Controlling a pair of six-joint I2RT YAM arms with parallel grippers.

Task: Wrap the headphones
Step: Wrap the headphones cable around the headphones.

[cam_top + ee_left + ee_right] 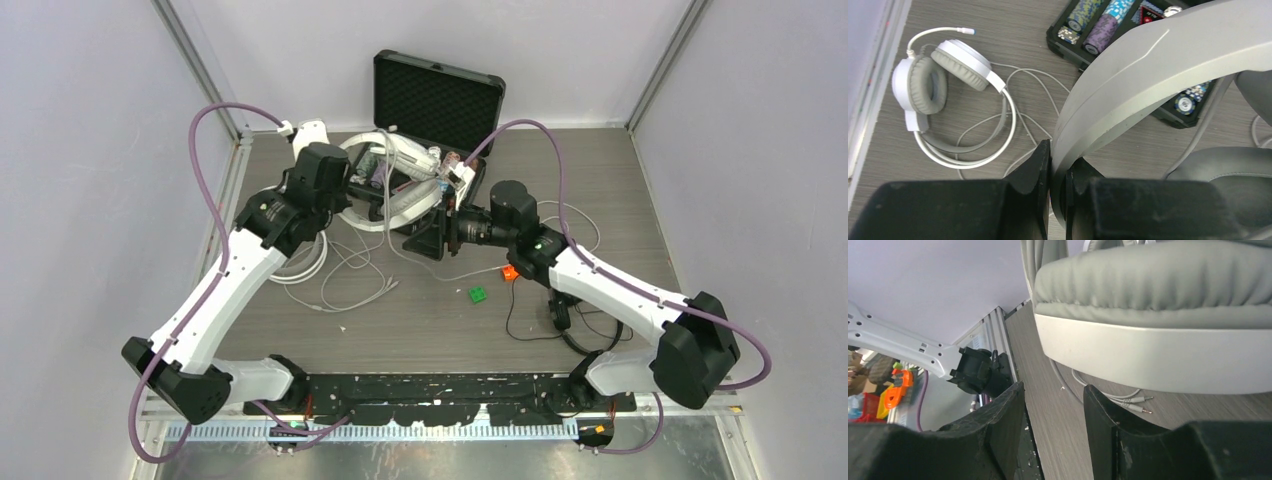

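My left gripper (1058, 160) is shut on the grey-white headband of one large white headset (1148, 65) and holds it up over the table; in the top view the left gripper (350, 190) sits at the rim of that headset (400, 205). My right gripper (1053, 395) is open and empty just under the held headset's grey ear cushion (1158, 305), and shows in the top view (447, 215) too. A second white headset (943, 85) lies flat on the table, its cable loose (350, 280). The black headset (560, 312) lies beside the right arm.
An open black case (435, 95) stands at the back. A black tray of poker chips (1108, 30) lies below the held headset. Two jack plugs (1135, 404) rest on the table. A green block (477, 294) and an orange block (510, 272) lie mid-table.
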